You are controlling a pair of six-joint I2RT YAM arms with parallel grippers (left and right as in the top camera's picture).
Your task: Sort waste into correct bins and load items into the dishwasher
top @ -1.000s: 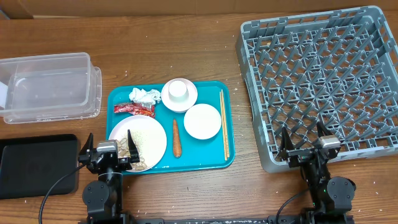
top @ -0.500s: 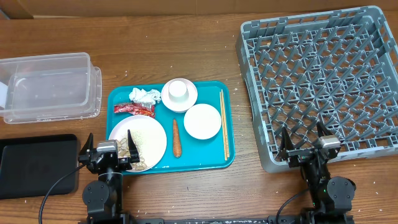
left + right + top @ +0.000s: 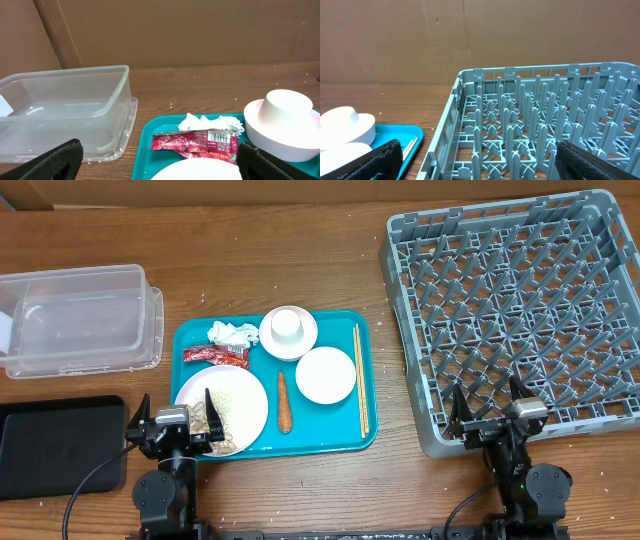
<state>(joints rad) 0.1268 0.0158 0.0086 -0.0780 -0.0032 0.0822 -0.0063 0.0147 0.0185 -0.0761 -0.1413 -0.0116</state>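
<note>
Left gripper (image 3: 175, 402) sits at the near left corner of the teal tray (image 3: 365, 442), jaws wide apart and gripping nothing. Right gripper (image 3: 486, 392) sits at the near edge of the grey dish rack (image 3: 520, 310), jaws also spread and unloaded.

On the tray we log:
- napkin (image 3: 232, 334) and red wrapper (image 3: 215, 356) at far left
- rice scraps (image 3: 215, 425) on the large plate (image 3: 245, 395)
- carrot (image 3: 284, 402) just right of that plate
- chopsticks (image 3: 361, 380) along the right edge

Clear tub (image 3: 75, 320) stands far left. Black tray (image 3: 55, 445) lies near left.
</note>
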